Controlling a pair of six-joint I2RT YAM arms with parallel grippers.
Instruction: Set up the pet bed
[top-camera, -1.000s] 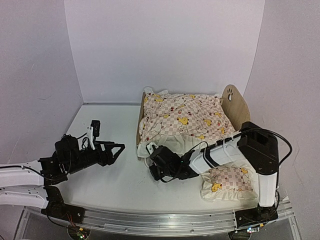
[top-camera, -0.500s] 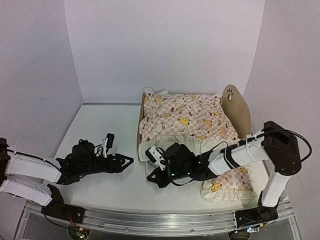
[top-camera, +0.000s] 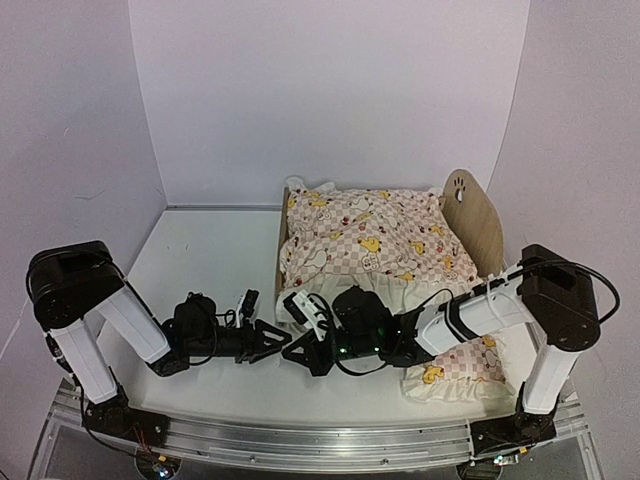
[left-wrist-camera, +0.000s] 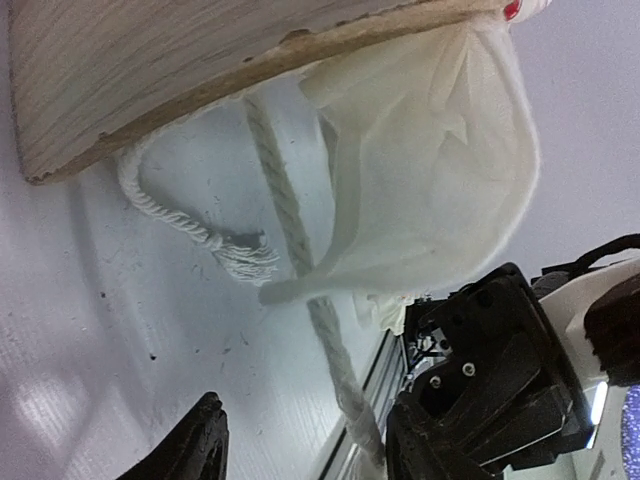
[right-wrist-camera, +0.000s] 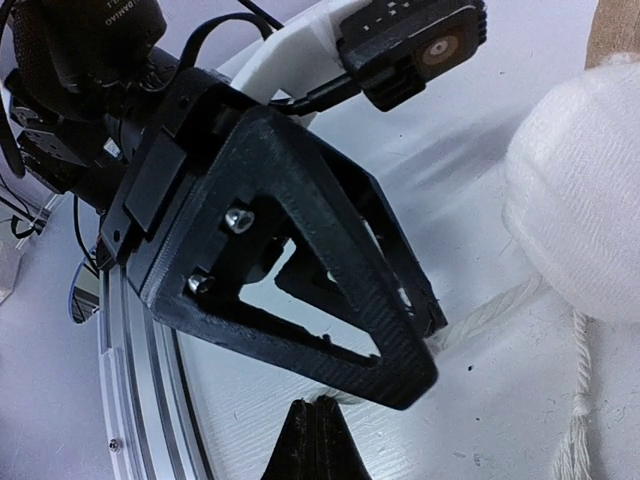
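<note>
1. While the pet bed (top-camera: 470, 222) sits at the back right of the desk (top-camera: 200, 250), the left gripper (left-wrist-camera: 305, 432) is seen parted astride a cord (left-wrist-camera: 290, 220); it could be missed on closing.
2. Clenched, the right gripper (right-wrist-camera: 318, 445) is placed just beside: collision is risked.

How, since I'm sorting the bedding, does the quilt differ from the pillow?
The quilt is much larger than the pillow. The quilt lies spread over the pet bed, one edge drooping past the footboard; the pillow lies on the table beside the bed. The quilt is in plain view, while the right arm hides part of the pillow. Both share the pink-checked print with yellow cartoon figures and a cream frill.
</note>
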